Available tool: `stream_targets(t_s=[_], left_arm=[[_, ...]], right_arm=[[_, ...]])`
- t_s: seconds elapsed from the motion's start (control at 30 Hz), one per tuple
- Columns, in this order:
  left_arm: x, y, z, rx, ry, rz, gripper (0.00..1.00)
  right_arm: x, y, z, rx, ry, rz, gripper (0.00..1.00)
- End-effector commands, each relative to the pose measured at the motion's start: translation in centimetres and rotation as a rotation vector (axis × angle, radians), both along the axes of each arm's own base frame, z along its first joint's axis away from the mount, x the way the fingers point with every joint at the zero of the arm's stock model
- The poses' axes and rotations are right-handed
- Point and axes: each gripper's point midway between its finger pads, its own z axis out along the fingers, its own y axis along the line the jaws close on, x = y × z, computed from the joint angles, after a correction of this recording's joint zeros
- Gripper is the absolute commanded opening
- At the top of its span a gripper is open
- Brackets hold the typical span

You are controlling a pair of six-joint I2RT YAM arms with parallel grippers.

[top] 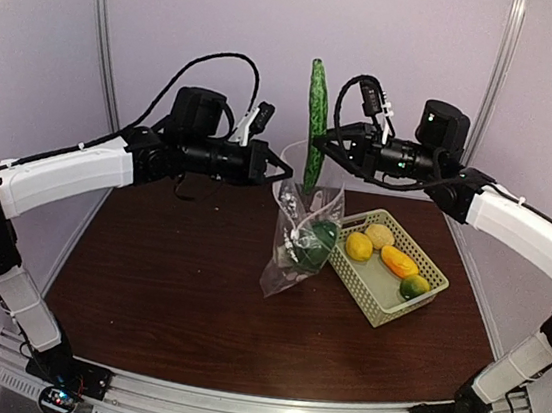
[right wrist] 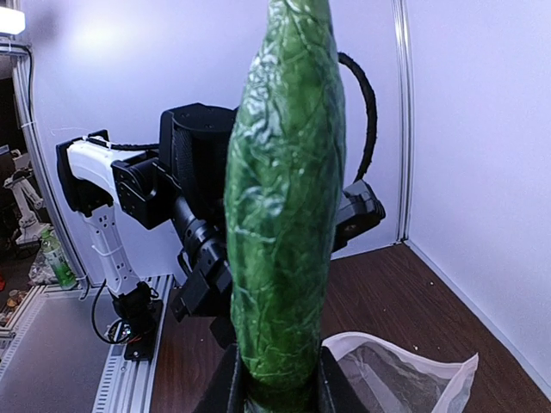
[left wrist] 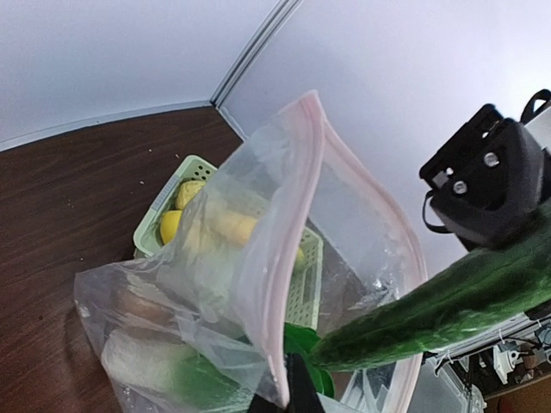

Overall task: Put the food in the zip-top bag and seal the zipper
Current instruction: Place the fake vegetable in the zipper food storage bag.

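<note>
left gripper (top: 282, 174) pinches the rim of the zip-top bag (top: 303, 235), lifting it near the desk's far edge; right gripper (top: 320, 143) clamps 1 green cucumber (top: 316, 101) upright at its mouth.

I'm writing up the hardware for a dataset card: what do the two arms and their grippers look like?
The left arm and right arm have white shell links between black joints. A black cable loops above each wrist. The left gripper and right gripper are black and two-fingered.
</note>
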Motion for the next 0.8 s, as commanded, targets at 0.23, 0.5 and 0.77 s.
stream_targets(t_s=[0.23, 0.5, 0.77], left_arm=[[-0.8, 1.2, 5.3, -0.119, -0.074, 0.015, 0.00], [-0.4, 1.5, 3.7, -0.075, -0.086, 0.037, 0.00], [-0.3, 1.5, 2.9, -0.058, -0.101, 0.031, 0.00]], right_arm=[[1.0, -0.9, -1.9, -0.103, -0.077, -0.118, 0.58], [0.7, -1.8, -1.3, -0.134, -0.027, -0.161, 0.57], [0.9, -2.5, -5.2, -0.273, 0.032, -0.196, 0.37]])
